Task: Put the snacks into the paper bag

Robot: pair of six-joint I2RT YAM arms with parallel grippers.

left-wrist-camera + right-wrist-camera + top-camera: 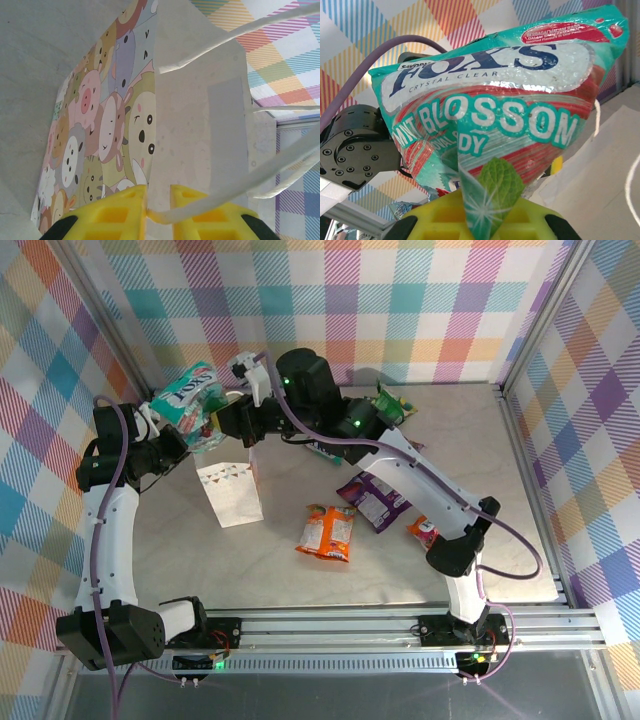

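The paper bag (231, 492) stands left of centre, white with a bunting strip; the left wrist view shows its animal-print side (110, 125) and plain inner wall (200, 140). My left gripper (192, 445) (159, 210) is part open at the bag's rim, with a white cord handle (235, 30) across the fingers. My right gripper (230, 420) (485, 220) is shut on the lower corner of a teal FOX'S snack packet (188, 392) (495, 100), held up just above and behind the bag's mouth. More snacks lie on the table: orange (328, 532), purple (375, 502), green (392, 402).
A small orange-red packet (422, 530) lies beside the right arm's lower link. Another packet (325, 452) is partly hidden under the right forearm. Checked walls close in the back and both sides. The left arm's wrist (355, 145) is close to the left of the held packet.
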